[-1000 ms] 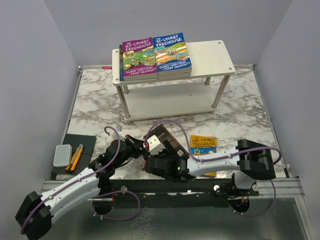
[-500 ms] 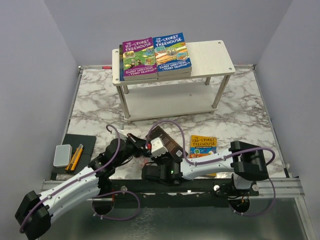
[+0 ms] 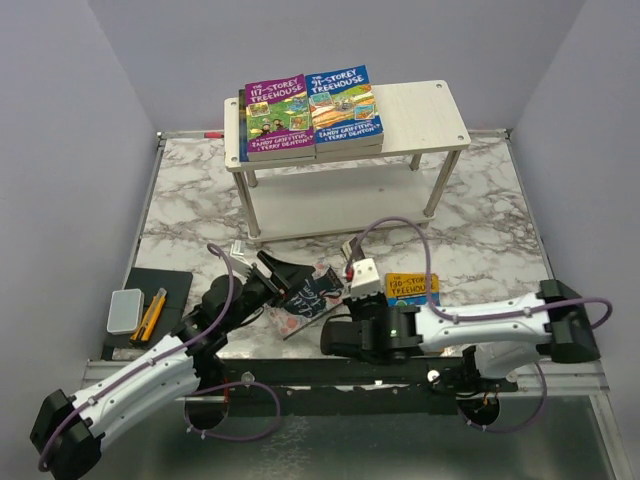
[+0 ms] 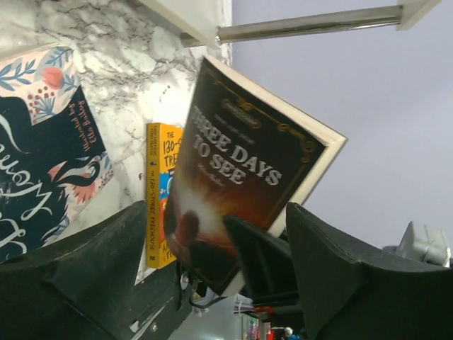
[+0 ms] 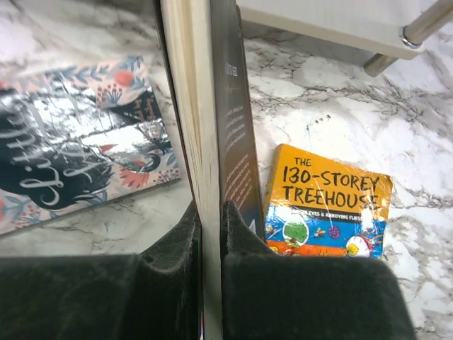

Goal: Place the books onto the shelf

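Observation:
My right gripper (image 5: 210,223) is shut on the lower edge of the dark brown book (image 5: 226,106), which stands upright on edge. In the left wrist view the same brown book (image 4: 241,170) shows its cover between the fingers of my open left gripper (image 4: 216,212), which do not touch it. My left gripper (image 3: 285,278) hovers over the pink floral book (image 3: 303,303), which lies flat on the marble. The orange book (image 3: 412,290) lies to the right. The white shelf (image 3: 420,110) carries a purple book (image 3: 273,118) and a blue book (image 3: 343,105) on its top tier.
A dark mat (image 3: 172,282) at the near left holds a small grey case (image 3: 126,309) and a yellow box cutter (image 3: 152,315). The shelf's lower tier (image 3: 340,205) is bare. Purple walls close in on three sides.
The left gripper has opened and let go of the brown book. The right gripper shut on it and drew right with it. The floral book now shows on the table.

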Robot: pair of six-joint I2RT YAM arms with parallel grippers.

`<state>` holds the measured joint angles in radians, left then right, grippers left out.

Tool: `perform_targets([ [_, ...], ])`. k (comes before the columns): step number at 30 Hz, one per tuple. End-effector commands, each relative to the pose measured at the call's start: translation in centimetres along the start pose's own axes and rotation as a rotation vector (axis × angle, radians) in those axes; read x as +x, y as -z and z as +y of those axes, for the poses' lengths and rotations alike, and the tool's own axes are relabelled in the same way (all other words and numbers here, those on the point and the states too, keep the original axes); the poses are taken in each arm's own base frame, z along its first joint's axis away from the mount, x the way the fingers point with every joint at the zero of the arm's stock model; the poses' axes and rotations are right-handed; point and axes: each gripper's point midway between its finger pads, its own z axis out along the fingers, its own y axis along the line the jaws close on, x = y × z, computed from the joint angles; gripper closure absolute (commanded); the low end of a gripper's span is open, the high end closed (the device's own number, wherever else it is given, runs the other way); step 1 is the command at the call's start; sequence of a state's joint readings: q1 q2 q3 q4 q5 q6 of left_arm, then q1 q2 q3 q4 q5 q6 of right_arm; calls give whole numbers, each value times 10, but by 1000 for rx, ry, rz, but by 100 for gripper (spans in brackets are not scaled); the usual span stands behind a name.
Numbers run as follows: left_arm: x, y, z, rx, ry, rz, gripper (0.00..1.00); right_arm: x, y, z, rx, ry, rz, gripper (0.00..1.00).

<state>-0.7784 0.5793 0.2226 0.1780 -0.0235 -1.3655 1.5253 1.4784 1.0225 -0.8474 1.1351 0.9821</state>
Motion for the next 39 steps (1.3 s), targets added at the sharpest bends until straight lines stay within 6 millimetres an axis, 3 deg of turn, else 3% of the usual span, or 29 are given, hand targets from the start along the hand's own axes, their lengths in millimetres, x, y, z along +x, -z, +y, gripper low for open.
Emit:
perform_targets([
  [1, -9, 6, -29, 94, -72, -31, 18, -27, 18, -30, -58, -144, -58, 99],
  [11, 15, 16, -42, 195, -180, 100, 11, -81, 75, -36, -524, -518, -111, 99],
  [21, 42, 62, -98, 506, -221, 258, 8, -145, 133, -49, -877, -880, -226, 99],
  [26, 50, 78, -117, 585, -270, 317, 8, -178, 163, -49, -1056, -1034, -297, 100],
  [33, 54, 105, -151, 754, -276, 352, 8, -211, 187, -39, -1190, -1121, -359, 99],
  [39, 56, 129, -170, 870, -271, 377, 24, -223, 191, -32, -1215, -1154, -386, 99],
])
